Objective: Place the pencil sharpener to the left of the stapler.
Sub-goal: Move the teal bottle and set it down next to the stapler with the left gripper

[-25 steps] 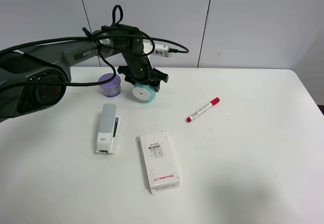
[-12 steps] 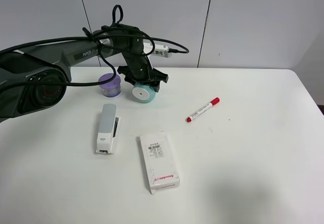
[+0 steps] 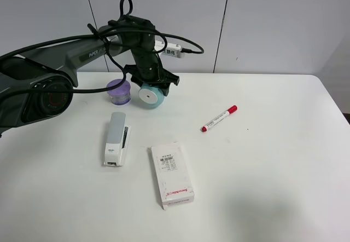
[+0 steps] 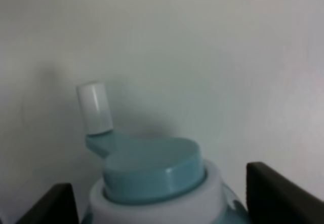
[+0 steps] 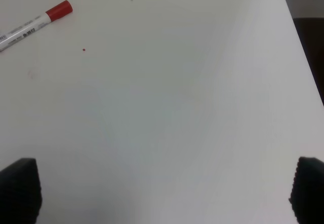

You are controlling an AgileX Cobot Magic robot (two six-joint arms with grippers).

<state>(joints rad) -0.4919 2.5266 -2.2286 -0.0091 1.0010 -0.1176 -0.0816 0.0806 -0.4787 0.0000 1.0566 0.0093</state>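
The teal pencil sharpener (image 3: 149,96), white round face toward the camera, hangs just above the table at the back, right beside a purple container. My left gripper (image 3: 151,84) is shut on it from above. In the left wrist view the sharpener (image 4: 152,176) fills the space between the two dark fingers (image 4: 281,193). The stapler (image 3: 116,138), grey top on a white base, lies lengthwise in front of and to the left of the sharpener. My right gripper (image 5: 164,193) stands open over bare table, with nothing between its fingertips (image 5: 20,188); it is out of the exterior view.
A purple round container (image 3: 118,91) stands at the back, close to the left of the sharpener. A white labelled box (image 3: 171,173) lies in front, right of the stapler. A red-capped marker (image 3: 219,118) (image 5: 30,21) lies right of centre.
My left gripper has risen and shifted slightly left with the sharpener, bringing it closer to the purple container. Nothing else has moved.
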